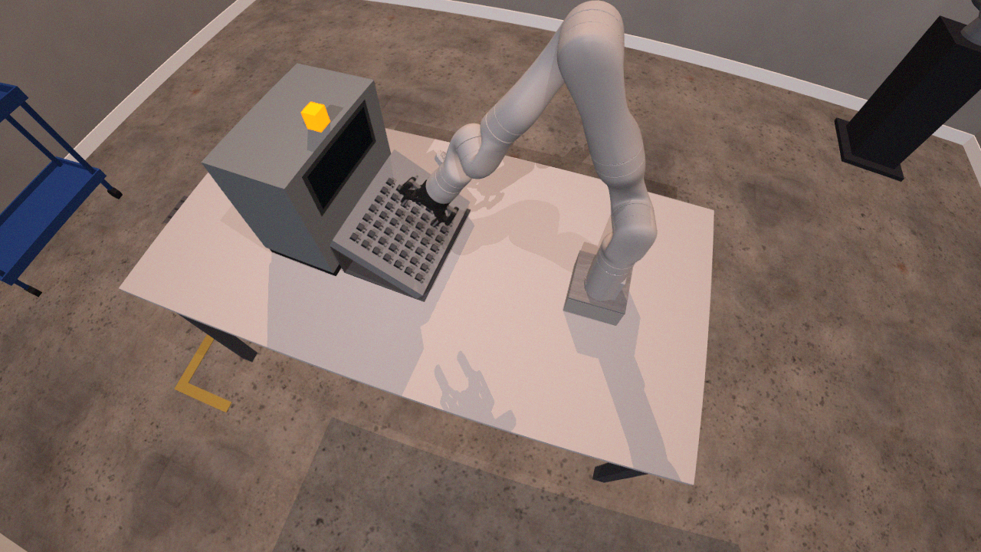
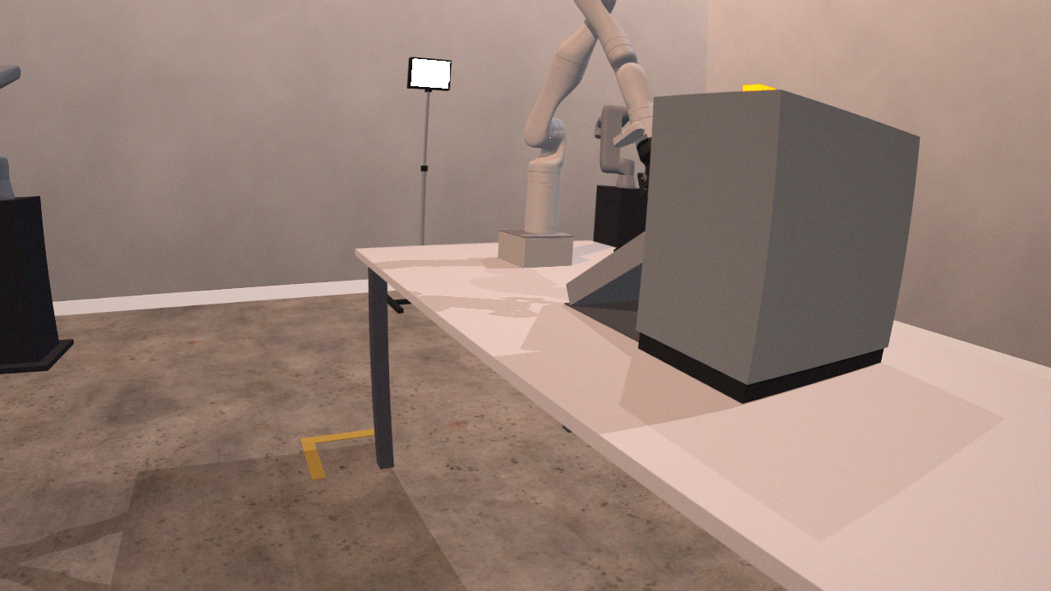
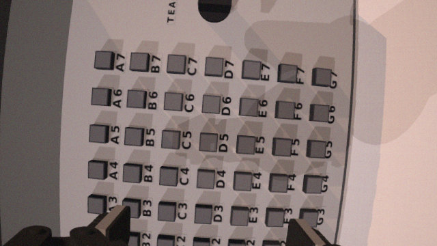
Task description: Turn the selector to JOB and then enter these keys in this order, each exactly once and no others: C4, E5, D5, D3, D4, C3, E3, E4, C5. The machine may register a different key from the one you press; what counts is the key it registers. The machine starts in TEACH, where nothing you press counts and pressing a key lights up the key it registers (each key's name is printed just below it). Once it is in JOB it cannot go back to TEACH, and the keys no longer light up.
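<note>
My open, empty gripper [image 1: 424, 204] [image 3: 208, 227] is over the sloped key panel [image 1: 373, 261] [image 3: 79, 113], its fingertips spanning the row-3 area in the wrist view. The wrist view shows grey keys, all unlit: C4 [image 3: 168, 175], E5 [image 3: 245, 144], D5 [image 3: 208, 141], D3 [image 3: 203, 214], D4 [image 3: 205, 178], C3 [image 3: 166, 210], E3 [image 3: 239, 215], E4 [image 3: 242, 180] and C5 [image 3: 170, 139]. The black selector [image 3: 214, 10] is cut off at the top edge, beside the letters TEA; its setting cannot be read. Row 2 is partly hidden, row 1 out of view.
The grey machine cabinet [image 1: 260, 130] [image 2: 705, 235] stands behind the panel, with a dark screen [image 1: 342, 157] and a yellow block [image 1: 315, 116] [image 2: 757, 88] on top. The arm's base block [image 1: 593, 308] [image 2: 534, 249] is on the white table [image 1: 507, 356] [image 2: 529, 374].
</note>
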{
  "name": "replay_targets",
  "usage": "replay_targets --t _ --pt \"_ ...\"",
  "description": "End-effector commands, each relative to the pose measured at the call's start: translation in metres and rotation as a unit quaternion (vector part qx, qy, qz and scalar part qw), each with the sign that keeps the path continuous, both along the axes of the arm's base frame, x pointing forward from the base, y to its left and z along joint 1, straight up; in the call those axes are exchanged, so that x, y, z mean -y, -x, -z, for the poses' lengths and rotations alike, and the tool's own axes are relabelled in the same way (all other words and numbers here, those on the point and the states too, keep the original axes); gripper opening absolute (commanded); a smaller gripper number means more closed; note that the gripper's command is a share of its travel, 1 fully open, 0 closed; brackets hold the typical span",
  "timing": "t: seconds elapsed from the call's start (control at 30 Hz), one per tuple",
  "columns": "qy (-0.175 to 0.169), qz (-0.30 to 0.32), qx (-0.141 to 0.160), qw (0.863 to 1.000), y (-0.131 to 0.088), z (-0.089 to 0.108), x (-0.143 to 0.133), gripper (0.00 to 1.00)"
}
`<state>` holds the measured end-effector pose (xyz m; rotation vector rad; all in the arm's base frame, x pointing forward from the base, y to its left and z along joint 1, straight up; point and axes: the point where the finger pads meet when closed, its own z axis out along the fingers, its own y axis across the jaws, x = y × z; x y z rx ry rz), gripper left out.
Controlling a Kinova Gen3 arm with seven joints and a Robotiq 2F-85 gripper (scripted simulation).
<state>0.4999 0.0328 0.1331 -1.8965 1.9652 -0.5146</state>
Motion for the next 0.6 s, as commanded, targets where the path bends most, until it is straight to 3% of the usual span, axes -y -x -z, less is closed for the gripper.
replay_targets --t 0.0,0.2,0.23,0.57 --pt "0.001 -0.005 0.003 1.000 -0.0018 -0.0001 0.0017 1.00" --pt "0.002 -0.007 0.003 1.000 -0.0022 0.0001 0.0022 1.00" --pt "0.002 -0.007 0.003 1.000 -0.0022 0.0001 0.0022 0.10" --pt "0.002 -0.007 0.003 1.000 -0.0022 0.0001 0.0022 0.10"
